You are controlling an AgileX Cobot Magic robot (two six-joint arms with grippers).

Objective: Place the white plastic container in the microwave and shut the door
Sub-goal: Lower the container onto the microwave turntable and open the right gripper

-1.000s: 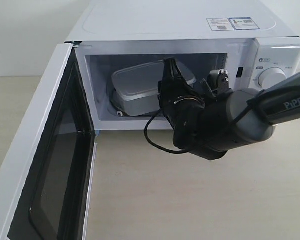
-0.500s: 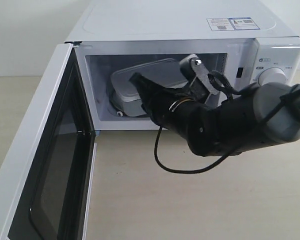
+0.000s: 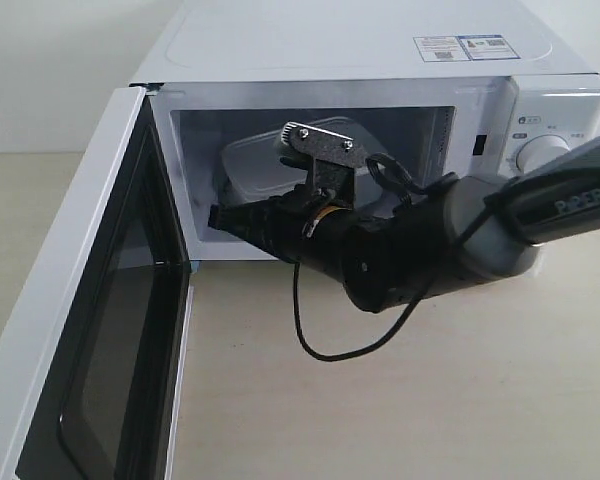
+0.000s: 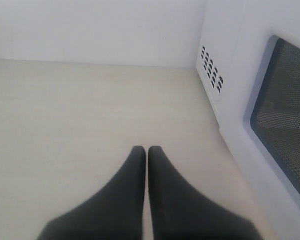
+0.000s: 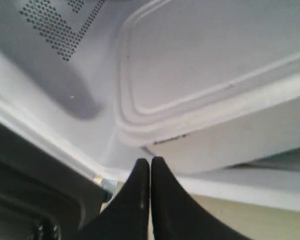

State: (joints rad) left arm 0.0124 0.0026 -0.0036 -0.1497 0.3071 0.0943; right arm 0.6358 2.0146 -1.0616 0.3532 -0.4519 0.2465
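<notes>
The white plastic container [image 3: 263, 160] lies inside the microwave [image 3: 360, 45], tilted, toward the cavity's left side. In the right wrist view its lid [image 5: 205, 70] fills the upper right. The door [image 3: 75, 300] stands wide open at the left, dark window facing inward. My right gripper [image 3: 216, 215] is shut and empty. It points left, with its tips at the cavity's front left corner just below the container [image 5: 230, 145]. Its fingertips [image 5: 150, 161] sit close to the container's corner, and I cannot tell if they touch. My left gripper [image 4: 147, 150] is shut over bare table, out of the exterior view.
The door's black inner frame [image 5: 25, 185] lies close beside the right gripper. A loose black cable [image 3: 310, 340] hangs from the right arm over the table. In the left wrist view, the door's outer window [image 4: 285, 125] and the microwave's side vents [image 4: 212, 75] stand near the left gripper.
The right gripper has swung from pointing into the cavity over the container to pointing left, and its tips have dropped toward the cavity's front left corner. The container stays inside.
</notes>
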